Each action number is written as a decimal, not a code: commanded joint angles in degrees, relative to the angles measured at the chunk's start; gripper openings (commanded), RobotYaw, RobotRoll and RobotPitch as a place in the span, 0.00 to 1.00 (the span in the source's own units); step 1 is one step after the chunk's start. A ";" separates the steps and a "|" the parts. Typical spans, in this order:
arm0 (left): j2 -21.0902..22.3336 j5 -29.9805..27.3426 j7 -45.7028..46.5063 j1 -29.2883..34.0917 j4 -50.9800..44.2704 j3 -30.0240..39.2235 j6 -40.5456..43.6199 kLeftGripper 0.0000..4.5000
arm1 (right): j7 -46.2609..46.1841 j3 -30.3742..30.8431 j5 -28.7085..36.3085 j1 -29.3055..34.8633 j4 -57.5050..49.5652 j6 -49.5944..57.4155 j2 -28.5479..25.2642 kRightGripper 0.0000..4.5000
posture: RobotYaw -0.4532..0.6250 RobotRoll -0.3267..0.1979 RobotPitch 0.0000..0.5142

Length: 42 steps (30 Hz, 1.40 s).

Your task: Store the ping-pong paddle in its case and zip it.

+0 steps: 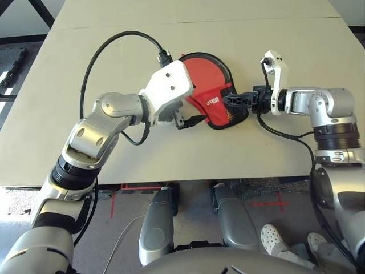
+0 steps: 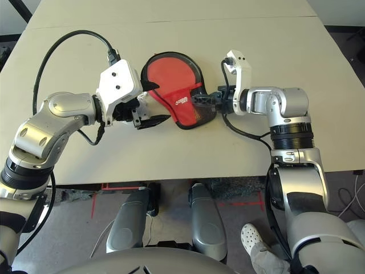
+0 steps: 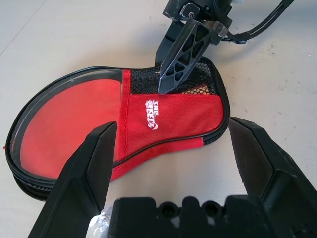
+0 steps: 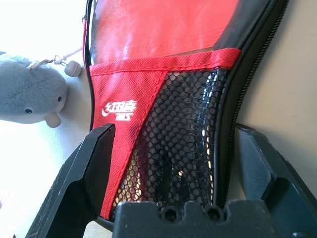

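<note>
We see the case (image 1: 208, 91) lying flat on the desk (image 1: 285, 40), about midway between its left and right edges and well back from the near edge. Its round end points toward the far edge, and the narrow handle end with the black mesh pocket (image 3: 190, 79) and white logo (image 3: 151, 114) points toward the near edge and slightly right. Through the clear panel we see red filling the round part; we cannot tell for certain whether that is the ping-pong paddle or the case's own lining.

Our left arm reaches in from the near left corner, elbow bent, forearm running rightward, with the white wrist housing over the case's left side. The left gripper (image 3: 171, 144) hangs just beside the case's near edge, its two black fingers (image 3: 89, 168) spread wide with nothing between them.

Our right arm comes in from the right edge, forearm level and pointing left. The right gripper (image 4: 171, 148) straddles the handle end of the case, its fingers parted on either side of the mesh pocket; we cannot say that they press on it. A fluffy pale charm (image 4: 29, 91) lies just beside the case on a short cord.
</note>
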 commanded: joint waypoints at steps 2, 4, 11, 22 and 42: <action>-0.17 -0.04 -0.17 0.47 0.17 -0.28 0.23 1.00 | -0.72 2.98 0.31 1.38 1.53 6.10 1.06 0.85 | 0.53 0.62 0.49; -0.15 0.11 -0.24 0.56 0.39 -0.39 0.05 1.00 | -0.92 3.52 0.19 1.45 1.62 7.69 0.34 0.69 | 0.53 0.62 0.49; -0.36 0.39 -0.28 0.74 0.91 -0.66 -0.21 1.00 | -1.08 3.30 0.24 1.55 2.15 11.06 -2.00 0.14 | 0.53 0.62 0.50; -1.10 1.00 -0.52 0.87 2.21 -1.26 -1.02 1.00 | -0.55 2.25 2.23 3.77 -1.78 15.17 -6.95 0.01 | 0.50 0.62 0.52; -1.71 1.79 -1.17 1.09 4.38 -2.33 -3.19 1.00 | 1.48 -4.24 11.85 13.66 -17.28 24.76 -21.19 0.01 | 0.46 0.62 0.54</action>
